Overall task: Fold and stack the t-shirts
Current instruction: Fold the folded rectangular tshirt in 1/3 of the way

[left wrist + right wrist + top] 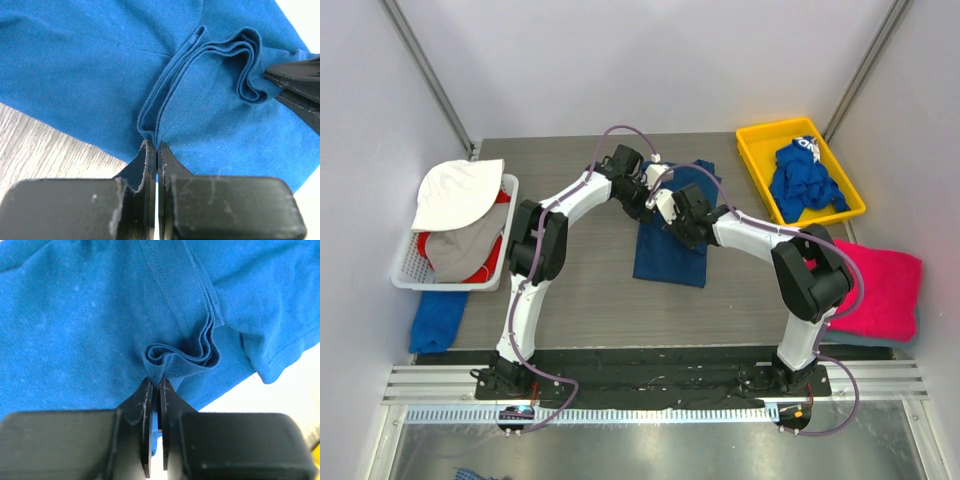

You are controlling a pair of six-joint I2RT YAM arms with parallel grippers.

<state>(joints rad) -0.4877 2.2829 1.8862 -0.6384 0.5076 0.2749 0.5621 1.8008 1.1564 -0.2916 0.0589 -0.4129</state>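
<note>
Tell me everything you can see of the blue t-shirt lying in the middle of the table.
The blue t-shirt is soft, matte knit cloth with stitched hems, folded into a narrow oblong that lies on the grey wood-grain table. No print shows. Toward its far end the layers are bunched into ripples, pinched there by the left hand and the right hand, both shut on the cloth close together.

Left arm (520, 310) and right arm (750, 232) both bent at the elbow, reaching inward, wrists nearly meeting. Left gripper (152, 147): jaws pressed together, pinching a fold of the blue shirt (75, 65). Right gripper (154, 385): jaws closed too, on a bunched fold of it.
</note>
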